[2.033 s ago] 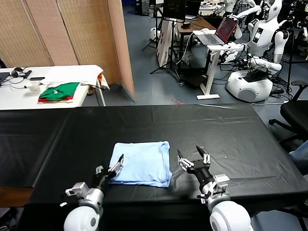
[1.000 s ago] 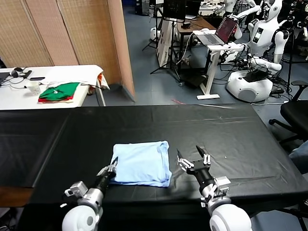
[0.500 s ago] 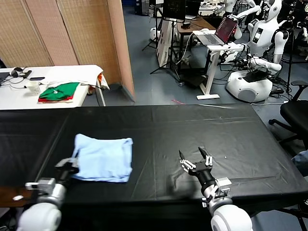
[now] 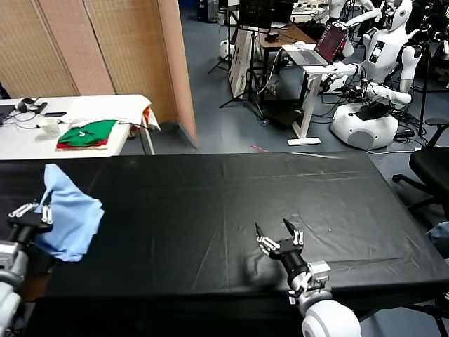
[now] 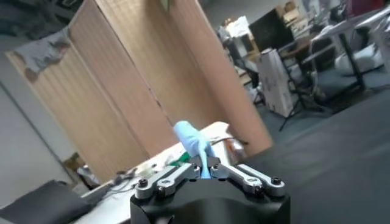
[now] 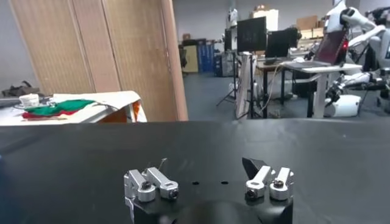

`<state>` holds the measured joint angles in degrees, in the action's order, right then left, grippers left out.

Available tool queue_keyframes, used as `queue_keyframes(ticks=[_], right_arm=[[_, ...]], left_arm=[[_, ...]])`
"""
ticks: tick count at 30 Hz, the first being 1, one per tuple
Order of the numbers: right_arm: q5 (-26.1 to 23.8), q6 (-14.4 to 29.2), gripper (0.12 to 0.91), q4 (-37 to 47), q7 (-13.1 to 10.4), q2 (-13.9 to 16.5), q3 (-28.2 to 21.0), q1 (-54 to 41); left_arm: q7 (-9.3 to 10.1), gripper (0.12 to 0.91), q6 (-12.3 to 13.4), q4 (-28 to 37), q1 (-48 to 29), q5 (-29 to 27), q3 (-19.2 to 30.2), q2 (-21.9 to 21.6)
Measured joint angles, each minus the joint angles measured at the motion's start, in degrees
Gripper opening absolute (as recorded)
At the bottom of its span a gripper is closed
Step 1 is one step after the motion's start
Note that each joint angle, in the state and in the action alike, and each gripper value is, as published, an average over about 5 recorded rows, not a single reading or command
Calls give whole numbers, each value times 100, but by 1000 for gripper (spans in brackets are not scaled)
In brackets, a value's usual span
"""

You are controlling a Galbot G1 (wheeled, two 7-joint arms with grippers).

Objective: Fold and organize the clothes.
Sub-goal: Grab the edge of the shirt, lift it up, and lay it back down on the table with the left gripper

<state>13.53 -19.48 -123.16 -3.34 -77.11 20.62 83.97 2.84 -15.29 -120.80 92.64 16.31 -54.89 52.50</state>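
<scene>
Blue T-shirt (image 4: 66, 210) hangs off the table (image 4: 210, 203) — pinched tight in the left claw (image 4: 29, 214); right claw (image 4: 278, 241) sits spread wide, holding nothing.

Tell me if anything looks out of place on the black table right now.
Yes. The pale sky-blue T-shirt is no longer flat: the left pincer, shut on it, holds it bunched and dangling at the black table's far left edge. The right pincer hovers open near the front edge.

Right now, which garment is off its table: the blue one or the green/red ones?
The pale blue T-shirt, pinched in the left gripper and hanging off the black table's left end. The green and red garments lie on the white table.
</scene>
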Motion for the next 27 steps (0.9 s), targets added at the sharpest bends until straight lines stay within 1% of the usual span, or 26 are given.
queue_keyframes(ticks=[4, 7, 11, 14, 17, 19, 20, 22, 27], right_arm=[[-45, 1, 907, -61, 4, -5, 70, 108], [-56, -3, 907, -95, 13, -4, 110, 171], [32, -56, 907, -152, 32, 17, 152, 226], [221, -179, 907, -147, 40, 62, 139, 193], [510, -371, 907, -108, 38, 119, 82, 102], [709, -511, 907, -72, 38, 159, 27, 27], [801, -580, 907, -52, 39, 180, -6, -13], [974, -715, 907, -10, 43, 217, -80, -94], [1486, -1025, 907, 120, 21, 314, -362, -355]], left_arm=[[180, 187, -361, -348, -154, 215, 720, 495], [267, 187, -509, -480, -307, 266, 1328, 853], [291, 187, -541, -426, -554, 116, 2245, 1395], [290, 187, -537, -289, -685, -2, 2809, 1754], [264, 188, -535, -187, -754, -84, 3180, 2004], [219, 215, -533, -160, -773, -110, 3327, 2088], [186, 247, -523, -153, -778, -116, 3371, 2103], [101, 349, -480, -149, -779, -119, 3417, 2099], [-167, 633, -236, -145, -770, -37, 3352, 1922]])
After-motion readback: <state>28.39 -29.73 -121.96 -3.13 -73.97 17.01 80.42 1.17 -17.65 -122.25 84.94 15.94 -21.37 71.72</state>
